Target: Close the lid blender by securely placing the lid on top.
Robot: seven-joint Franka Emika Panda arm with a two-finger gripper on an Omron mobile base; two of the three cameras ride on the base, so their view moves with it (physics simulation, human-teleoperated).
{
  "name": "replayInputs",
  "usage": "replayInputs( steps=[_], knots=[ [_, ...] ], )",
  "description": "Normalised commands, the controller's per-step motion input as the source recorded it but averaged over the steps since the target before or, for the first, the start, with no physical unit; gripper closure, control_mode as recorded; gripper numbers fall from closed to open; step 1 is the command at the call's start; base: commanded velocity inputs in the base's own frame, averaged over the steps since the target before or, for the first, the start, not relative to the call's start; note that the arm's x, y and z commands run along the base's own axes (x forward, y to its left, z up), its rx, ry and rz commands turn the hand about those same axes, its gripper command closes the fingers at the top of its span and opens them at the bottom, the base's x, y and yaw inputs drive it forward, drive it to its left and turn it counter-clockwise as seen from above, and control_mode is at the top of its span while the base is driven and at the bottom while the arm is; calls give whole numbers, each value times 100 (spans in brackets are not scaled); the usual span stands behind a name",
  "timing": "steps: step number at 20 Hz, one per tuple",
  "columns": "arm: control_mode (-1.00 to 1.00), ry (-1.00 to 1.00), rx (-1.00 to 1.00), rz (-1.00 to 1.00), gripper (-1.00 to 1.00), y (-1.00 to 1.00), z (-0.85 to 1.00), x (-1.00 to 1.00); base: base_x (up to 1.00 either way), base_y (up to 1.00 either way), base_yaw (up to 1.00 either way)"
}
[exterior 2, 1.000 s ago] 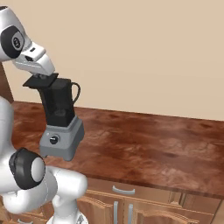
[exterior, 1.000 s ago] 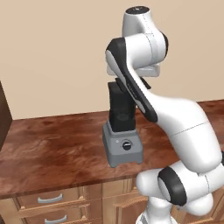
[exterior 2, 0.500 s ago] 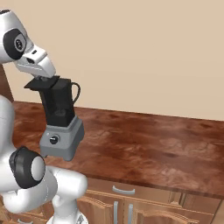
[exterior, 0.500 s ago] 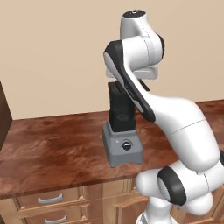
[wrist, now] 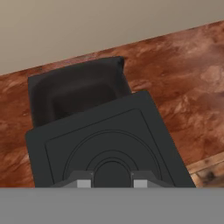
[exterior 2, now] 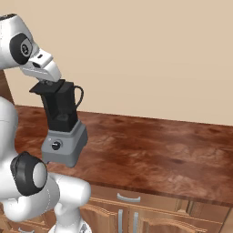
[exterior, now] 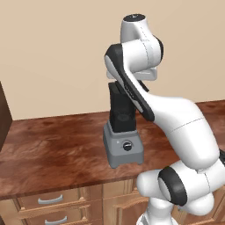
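Fingers (wrist: 111, 183) pinch the lid's (wrist: 109, 144) knob, the lid hiding part of the blender (wrist: 74, 92) jar's mouth.

Flanking base views — blender (exterior: 123, 132) shared

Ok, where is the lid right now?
In the gripper, the lid hangs just above the blender jar, offset from its opening, which the hand view shows partly uncovered.

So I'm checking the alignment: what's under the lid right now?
Under the lid, held by the hand, sits the blender jar's open mouth, partly uncovered toward the wall. The covered part of the rim is hidden.
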Motion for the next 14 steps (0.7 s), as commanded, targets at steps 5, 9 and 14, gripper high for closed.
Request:
replayInputs(
  steps=[5, 9, 14],
  knots=[
    [-100, 0, 0, 0, 100, 0, 0, 33, 0, 0, 0],
    [-100, 0, 0, -1, 100, 0, 0, 26, 0, 0, 0],
    [-100, 3, 0, 0, 100, 0, 0, 26, 0, 0, 0]
  ],
)
